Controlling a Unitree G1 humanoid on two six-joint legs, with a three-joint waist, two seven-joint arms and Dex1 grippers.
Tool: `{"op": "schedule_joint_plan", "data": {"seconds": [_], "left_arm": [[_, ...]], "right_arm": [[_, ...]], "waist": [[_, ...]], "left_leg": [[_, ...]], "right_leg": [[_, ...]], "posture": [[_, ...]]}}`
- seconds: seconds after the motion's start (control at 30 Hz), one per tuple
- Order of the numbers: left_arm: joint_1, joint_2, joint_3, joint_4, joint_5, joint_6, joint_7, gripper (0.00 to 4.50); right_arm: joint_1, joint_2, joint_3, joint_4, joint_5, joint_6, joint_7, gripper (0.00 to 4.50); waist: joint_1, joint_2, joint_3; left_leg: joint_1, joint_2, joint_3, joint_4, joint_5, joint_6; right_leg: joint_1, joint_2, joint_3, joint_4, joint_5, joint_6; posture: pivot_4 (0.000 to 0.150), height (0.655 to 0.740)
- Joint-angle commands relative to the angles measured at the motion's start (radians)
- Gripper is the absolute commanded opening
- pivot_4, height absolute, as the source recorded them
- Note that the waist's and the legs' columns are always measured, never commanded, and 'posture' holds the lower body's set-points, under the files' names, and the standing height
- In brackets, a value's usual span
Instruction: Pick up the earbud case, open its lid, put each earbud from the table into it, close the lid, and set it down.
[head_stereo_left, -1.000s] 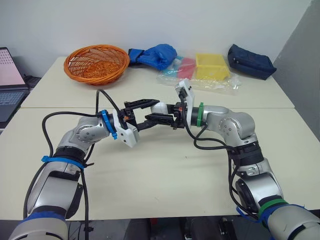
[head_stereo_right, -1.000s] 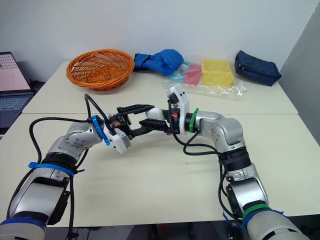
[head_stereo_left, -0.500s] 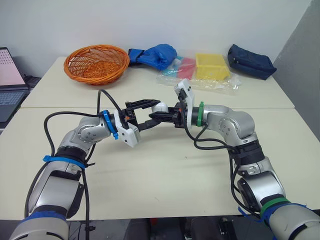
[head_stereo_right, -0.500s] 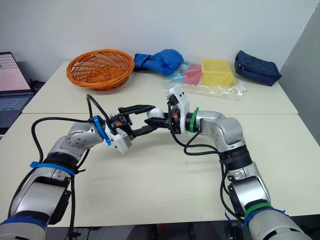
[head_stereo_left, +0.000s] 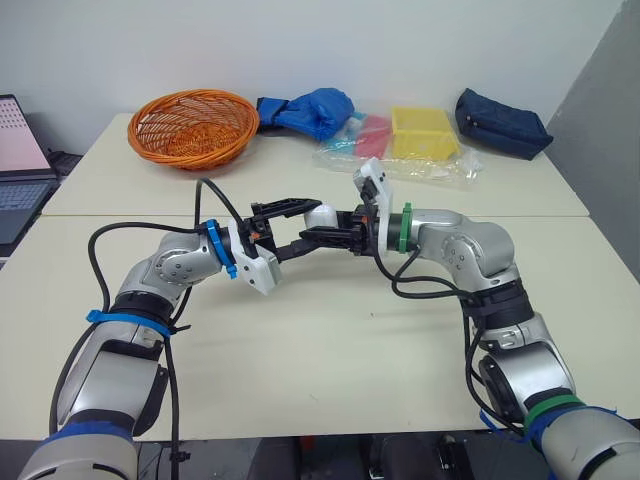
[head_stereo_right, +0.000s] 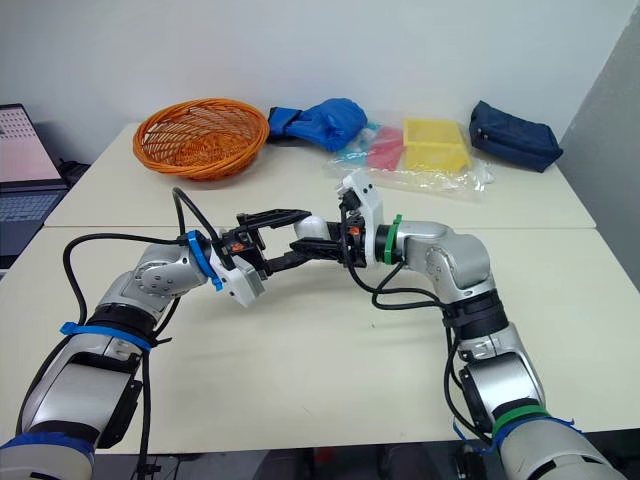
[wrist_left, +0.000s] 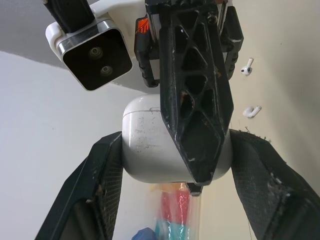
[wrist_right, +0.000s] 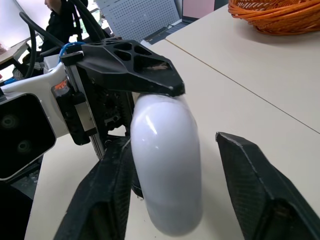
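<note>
The white earbud case (head_stereo_left: 321, 214) hangs above the middle of the table, lid closed, with my left gripper (head_stereo_left: 305, 226) shut on its two sides. My right gripper (head_stereo_left: 320, 228) comes in from the opposite side and stands open around the case (wrist_right: 167, 165). One of its fingers (wrist_right: 107, 200) lies against the shell; the other finger (wrist_right: 255, 185) stands a little apart from it. In the left wrist view, two white earbuds (wrist_left: 245, 66) (wrist_left: 251, 110) lie on the table beyond the case (wrist_left: 150, 145).
An orange basket (head_stereo_left: 193, 127), a blue cloth (head_stereo_left: 310, 108), a yellow box (head_stereo_left: 423, 132) on clear plastic and a navy pouch (head_stereo_left: 500, 122) line the far table. A laptop (head_stereo_left: 20, 170) sits at the far left. A seam (head_stereo_left: 120, 215) separates the two tables.
My right wrist has edged slightly to the right, its fingers staying around the case. The left gripper keeps the case in the same spot.
</note>
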Motion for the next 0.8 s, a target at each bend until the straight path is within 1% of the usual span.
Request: {"op": "schedule_joint_plan", "data": {"seconds": [0.03,0.3,0.4,0.53,0.8], "left_arm": [[-0.024,0.000,0.005,-0.017,-0.036,-0.011,0.011,2.77],[-0.025,-0.003,0.004,-0.021,-0.038,-0.011,0.012,2.77],[-0.028,-0.009,0.004,-0.019,-0.034,-0.008,0.014,2.77],[-0.031,-0.012,0.002,-0.018,-0.032,-0.007,0.013,2.77],[-0.025,-0.007,0.002,-0.025,-0.024,-0.015,0.013,2.77]], "right_arm": [[-0.003,-0.008,-0.006,-0.042,0.010,-0.007,0.010,2.59],[0.010,-0.027,-0.008,-0.044,0.012,-0.001,0.013,2.59],[0.009,-0.022,-0.016,-0.041,0.026,0.008,0.017,2.03],[0.004,-0.021,-0.016,-0.035,0.021,0.003,0.021,0.84],[-0.005,-0.018,-0.031,-0.024,0.027,-0.002,0.021,0.84]], "waist": [[0.000,0.000,0.000],[0.000,0.000,0.000],[0.000,0.000,0.000],[0.000,0.000,0.000],[0.000,0.000,0.000]], "left_leg": [[0.000,0.000,0.000,0.000,0.000,0.000],[0.000,0.000,0.000,0.000,0.000,0.000],[0.000,0.000,0.000,0.000,0.000,0.000],[0.000,0.000,0.000,0.000,0.000,0.000],[0.000,0.000,0.000,0.001,0.000,0.000]], "right_leg": [[0.000,0.000,0.000,0.000,0.000,0.000],[0.000,0.000,0.000,0.000,0.000,0.000],[0.000,0.000,0.000,0.000,0.000,0.000],[0.000,0.000,0.000,0.000,0.000,0.000],[0.000,0.000,0.000,0.001,0.000,0.000]], "posture": [[0.150,0.7400],[0.150,0.7400],[0.150,0.7400],[0.150,0.7400],[0.150,0.7400]]}}
